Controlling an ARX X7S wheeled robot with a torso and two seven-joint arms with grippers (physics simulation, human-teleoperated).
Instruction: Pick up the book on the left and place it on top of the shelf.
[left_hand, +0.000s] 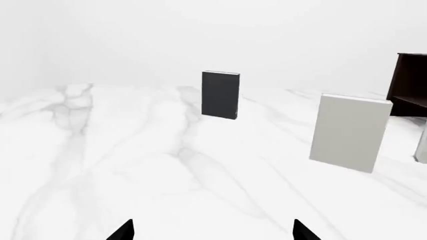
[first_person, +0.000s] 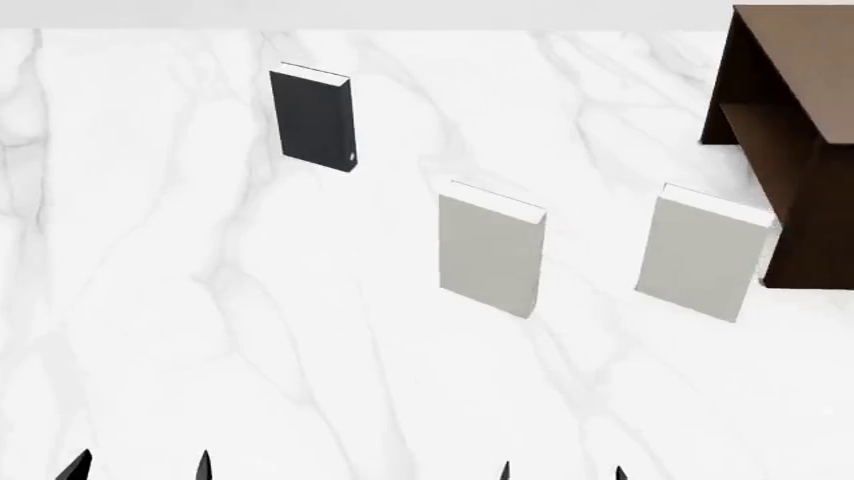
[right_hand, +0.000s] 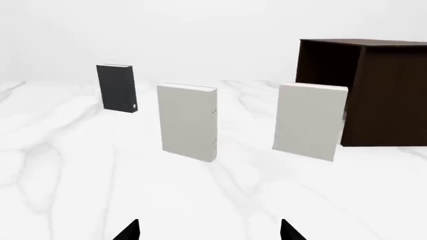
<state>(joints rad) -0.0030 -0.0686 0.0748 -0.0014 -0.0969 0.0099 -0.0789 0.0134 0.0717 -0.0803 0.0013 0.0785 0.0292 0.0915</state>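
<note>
While both grippers, left (first_person: 138, 466) and right (first_person: 562, 472), hang wide and empty at the near edge, the book (first_person: 314, 117) stands upright far left, two grey books (first_person: 490, 255) mid-table, the shelf (first_person: 790, 130) far right.

Bare simulated room: white marble floor (first_person: 200, 330)

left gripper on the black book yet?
Apart. In the left wrist view the left gripper shows only its fingertips at the frame edge, with bare marble table between them and the upright black book.
</note>
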